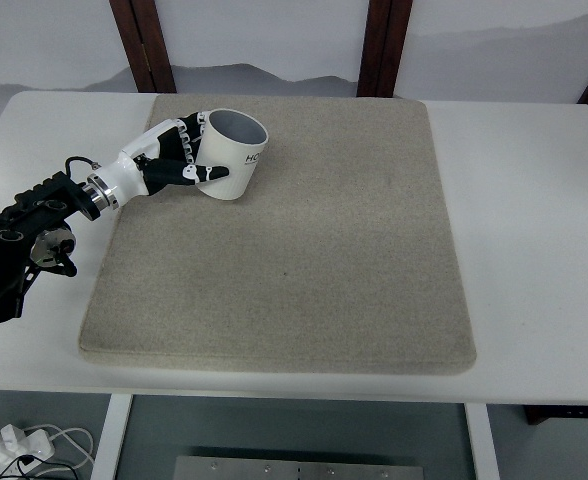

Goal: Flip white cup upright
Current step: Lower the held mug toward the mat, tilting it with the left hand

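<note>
I see the white cup [231, 155] at the far left part of the beige mat [304, 250], near its back edge. It stands nearly upright, tilted a little, with its open mouth facing up and toward the back, so I can see the grey-shadowed inside. Its wall is plain white with some dark lettering on the right side, too small for me to read. The left robot hand [179, 155] is wrapped around its left side.

place: lab | cues: white table [534, 200], beige mat [304, 250], floor power strip [9, 443]
</note>
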Controlling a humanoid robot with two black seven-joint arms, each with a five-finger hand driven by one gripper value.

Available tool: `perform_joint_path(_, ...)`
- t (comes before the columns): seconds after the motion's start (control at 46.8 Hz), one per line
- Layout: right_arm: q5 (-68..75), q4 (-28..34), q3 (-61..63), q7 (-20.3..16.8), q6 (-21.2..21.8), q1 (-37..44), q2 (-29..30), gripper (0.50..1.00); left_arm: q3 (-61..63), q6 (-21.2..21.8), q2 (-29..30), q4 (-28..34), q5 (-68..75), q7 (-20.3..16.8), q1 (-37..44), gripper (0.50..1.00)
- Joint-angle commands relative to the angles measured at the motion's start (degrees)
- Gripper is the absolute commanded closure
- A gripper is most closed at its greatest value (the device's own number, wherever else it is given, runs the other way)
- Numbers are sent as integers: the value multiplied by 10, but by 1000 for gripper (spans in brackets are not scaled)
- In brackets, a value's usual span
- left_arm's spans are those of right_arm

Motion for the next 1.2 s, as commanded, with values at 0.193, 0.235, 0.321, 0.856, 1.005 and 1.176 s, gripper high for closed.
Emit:
perform_joint_path(0.193,0,0,0,0,0,0,0,548,-3,0,-23,-2,-1,0,-2,808)
perform_joint_path(0.235,0,0,1,0,0,0,0,548,-4,0,-28,-3,-1,0,-2,808)
perform_joint_path(0.321,0,0,0,-1,0,0,0,548,-4,0,-38,-2,-1,0,-2,808)
perform_joint_path(0.856,0,0,0,0,0,0,0,548,0,39,-43,1,-1,0,-1,752)
perform_joint_path(1.005,0,0,0,0,0,0,0,548,1,53,-43,0,0,0,-1,664)
perform_joint_path(1.176,0,0,0,0,0,0,0,548,4,55,-43,0,0,0,-1,634)
